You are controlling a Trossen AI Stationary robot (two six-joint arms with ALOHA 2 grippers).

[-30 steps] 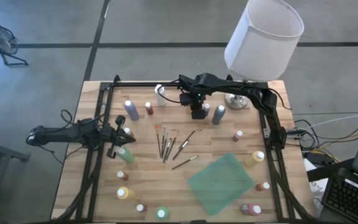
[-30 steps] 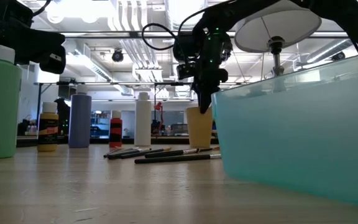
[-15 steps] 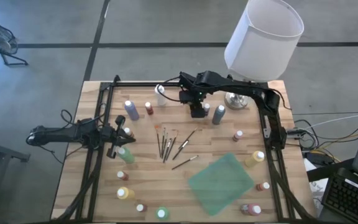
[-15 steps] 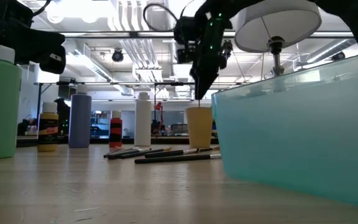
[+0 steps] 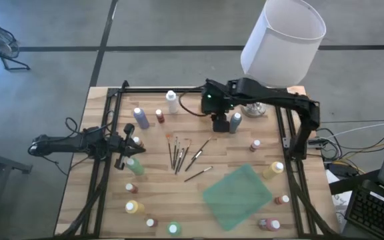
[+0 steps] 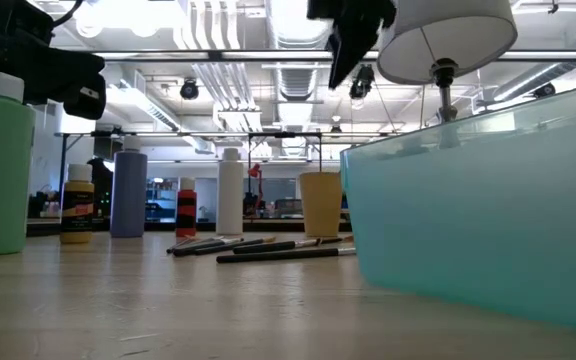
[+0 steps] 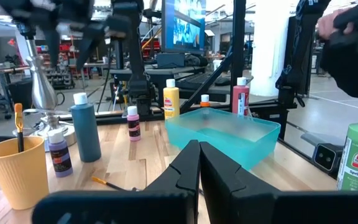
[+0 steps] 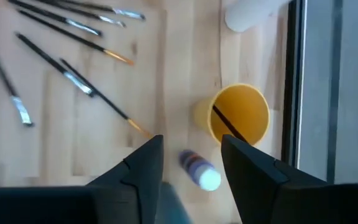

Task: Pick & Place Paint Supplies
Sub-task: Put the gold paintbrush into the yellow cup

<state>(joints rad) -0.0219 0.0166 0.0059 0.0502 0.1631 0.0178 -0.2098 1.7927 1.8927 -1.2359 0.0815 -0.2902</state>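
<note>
Now right gripper [image 8: 190, 163] open above yellow cup [image 8: 240, 116] w/ brush [image 8: 227, 124].

The high view looks straight down on the whole wooden table [image 5: 179, 193]. The low view sits at tabletop level, close behind the teal tray [image 6: 478, 220], facing the room. The left wrist view looks level across toward the yellow cup [image 7: 14, 171]; the right wrist view looks down on it [image 8: 238, 118].

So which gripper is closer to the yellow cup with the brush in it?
The right gripper. It hangs open just above and beside the yellow cup at the table's far side. The left gripper sits shut near the left edge, well away.
</note>
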